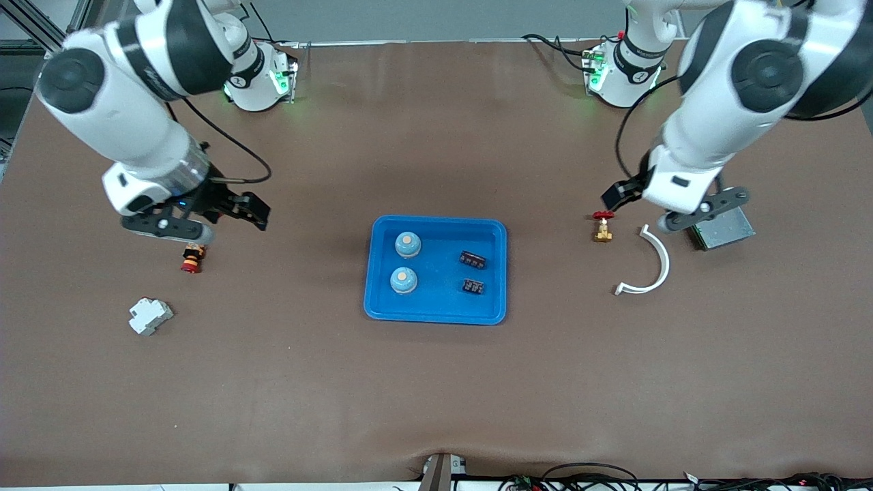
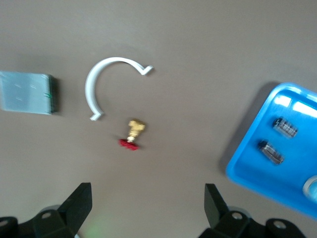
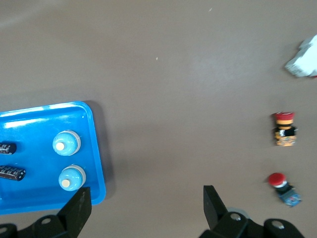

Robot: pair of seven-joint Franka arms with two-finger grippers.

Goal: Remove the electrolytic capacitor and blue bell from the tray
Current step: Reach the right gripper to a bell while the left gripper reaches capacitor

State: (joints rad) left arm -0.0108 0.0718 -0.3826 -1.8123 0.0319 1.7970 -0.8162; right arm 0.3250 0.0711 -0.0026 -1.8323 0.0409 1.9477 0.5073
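Note:
A blue tray sits mid-table. In it are two blue dome bells and two small black capacitors. The right wrist view shows the bells and the capacitors. The left wrist view shows the capacitors. My right gripper hangs open and empty over bare table, toward the right arm's end from the tray. My left gripper hangs open and empty over the table toward the left arm's end.
Under the right hand stands a red push button, with a second one beside it. A white breaker lies nearer the front camera. Near the left hand lie a brass valve, a white curved clip and a grey box.

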